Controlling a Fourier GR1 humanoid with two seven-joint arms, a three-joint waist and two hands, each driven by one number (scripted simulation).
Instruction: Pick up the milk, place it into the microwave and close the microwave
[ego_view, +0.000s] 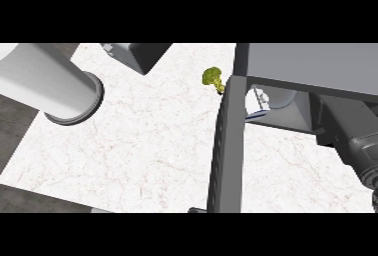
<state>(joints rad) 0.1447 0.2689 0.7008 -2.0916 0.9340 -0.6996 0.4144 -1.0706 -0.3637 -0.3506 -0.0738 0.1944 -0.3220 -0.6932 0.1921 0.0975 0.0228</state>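
The milk, a small white carton with a blue base, sits tilted at the mouth of the grey microwave at the right. The microwave's dark door stands open, swung out toward me across the counter. My right arm comes in from the lower right. Its dark forearm lies to the right of the carton, under the microwave's roof. The roof and the carton hide that hand. A white cylinder fills the upper left, and my left arm is out of the picture.
A green broccoli floret lies on the white marble counter just left of the door's far end. A grey boxy object stands at the back. The counter's front edge runs along the lower left.
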